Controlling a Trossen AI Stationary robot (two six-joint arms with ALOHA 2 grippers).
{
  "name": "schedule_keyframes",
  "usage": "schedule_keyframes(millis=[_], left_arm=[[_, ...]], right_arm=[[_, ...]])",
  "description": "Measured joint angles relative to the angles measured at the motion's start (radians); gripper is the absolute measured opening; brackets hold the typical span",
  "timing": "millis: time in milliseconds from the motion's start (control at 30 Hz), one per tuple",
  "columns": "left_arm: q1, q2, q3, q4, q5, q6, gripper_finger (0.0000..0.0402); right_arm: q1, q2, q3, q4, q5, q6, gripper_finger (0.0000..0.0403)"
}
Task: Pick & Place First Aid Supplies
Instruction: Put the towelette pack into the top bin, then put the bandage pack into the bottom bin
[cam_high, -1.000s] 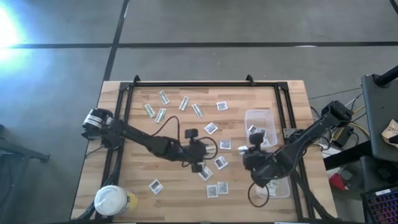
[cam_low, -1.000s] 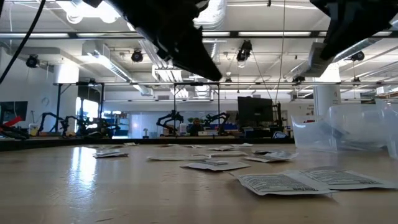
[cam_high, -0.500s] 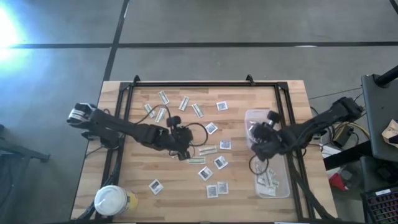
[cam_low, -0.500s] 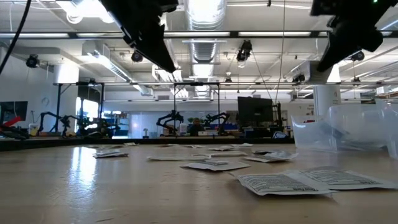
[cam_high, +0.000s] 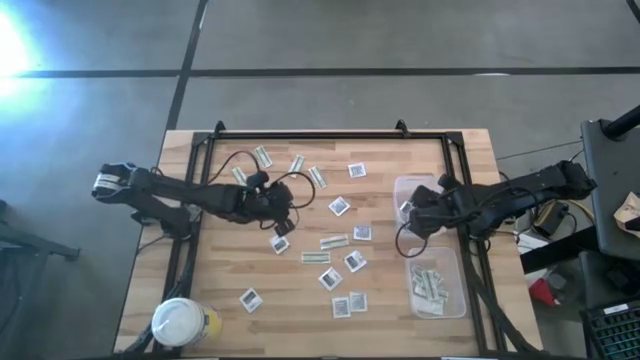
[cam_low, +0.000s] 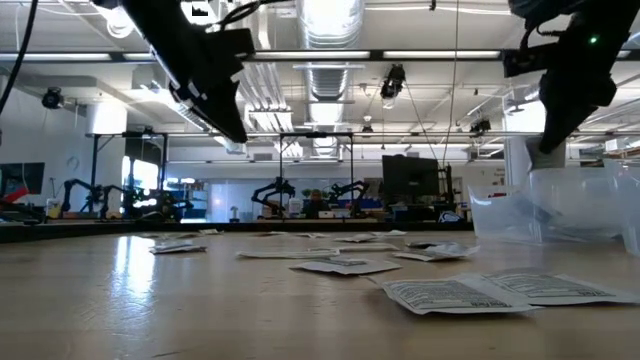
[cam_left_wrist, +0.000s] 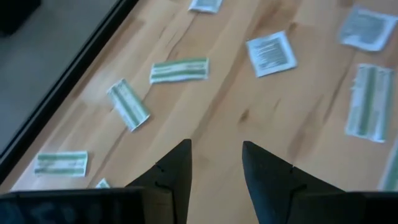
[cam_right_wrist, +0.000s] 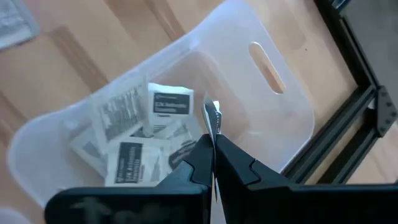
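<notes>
White square packets and green-and-white strips lie flat, scattered over the wooden table. My left gripper hangs open above the table's left middle. Nothing is between its fingers, and a strip and a square packet lie beyond them. My right gripper is shut on a thin white packet, above the far clear tub. Square packets lie on that tub's floor. My right gripper pinches a thin white packet between its two fingers; the packet shows edge-on and sticks out past the fingertips. The fingers slant downward. The packet is lifted clear, over the open tub.
A second clear tub nearer the table's front edge holds green strips. A white-lidded jar stands at the near left corner. A black frame runs around the table's far and side edges.
My left gripper has swung from the table's middle toward the left and far edge, rising a little. My right gripper, staying shut, has gone from over the near tub toward the far edge to above the far tub, rolling as it went.
</notes>
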Motion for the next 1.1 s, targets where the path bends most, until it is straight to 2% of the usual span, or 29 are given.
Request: schedule_keyframes(millis=[200,567,900,1100], left_arm=[[0.042,-0.017,-0.05,0.008,-0.003,-0.014,0.0135],[0.133,-0.031,-0.135,-0.009,-0.03,-0.093,0.0135],[0.212,-0.031,-0.239,-0.008,-0.022,-0.365,0.0135],[0.213,-0.03,-0.311,0.01,-0.019,-0.406,0.0133]], right_arm=[[-0.037,0.026,-0.009,0.025,-0.034,-0.012,0.0019],[-0.055,0.026,-0.008,0.037,-0.018,-0.044,0.0099],[-0.055,0.021,-0.005,0.039,-0.021,-0.05,0.0124],[-0.055,0.021,-0.005,0.041,-0.024,-0.05,0.0128]])
